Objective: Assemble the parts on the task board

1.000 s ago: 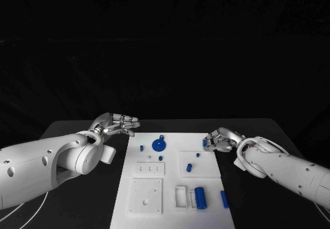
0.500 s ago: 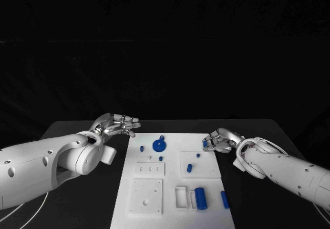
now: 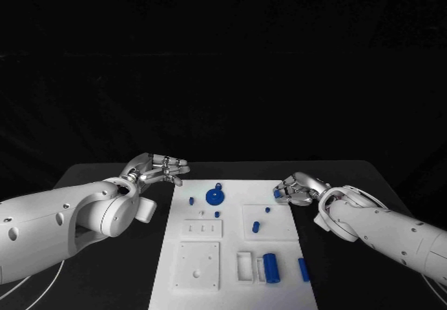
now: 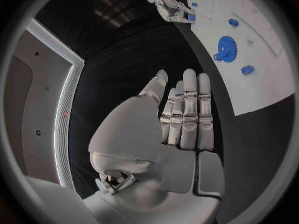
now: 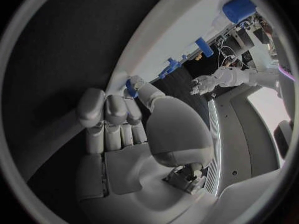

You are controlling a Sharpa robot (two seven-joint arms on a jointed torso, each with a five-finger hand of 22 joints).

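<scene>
The white task board (image 3: pixel 233 245) lies in the middle of the black table. My right hand (image 3: pixel 300 188) sits at the board's far right edge, fingers curled in, pinching a small blue part (image 3: pixel 278 192); the right wrist view shows that part (image 5: pixel 131 87) between thumb and fingertips. My left hand (image 3: pixel 158 166) hovers off the board's far left corner, fingers stretched out (image 4: pixel 187 109) and holding nothing. On the board lie a blue gear (image 3: pixel 215 194), a large blue cylinder (image 3: pixel 271 267), a blue bar (image 3: pixel 303 268) and several small blue pegs, one of them (image 3: pixel 256 227) mid-board.
White raised fixtures stand on the board: a small peg plate (image 3: pixel 202 228), a square plate (image 3: pixel 198 266) and a slot frame (image 3: pixel 245 266). Bare black table (image 3: pixel 103 187) lies on both sides of the board.
My right hand has stayed in place with the small blue part; the left hand has stayed where it was.
</scene>
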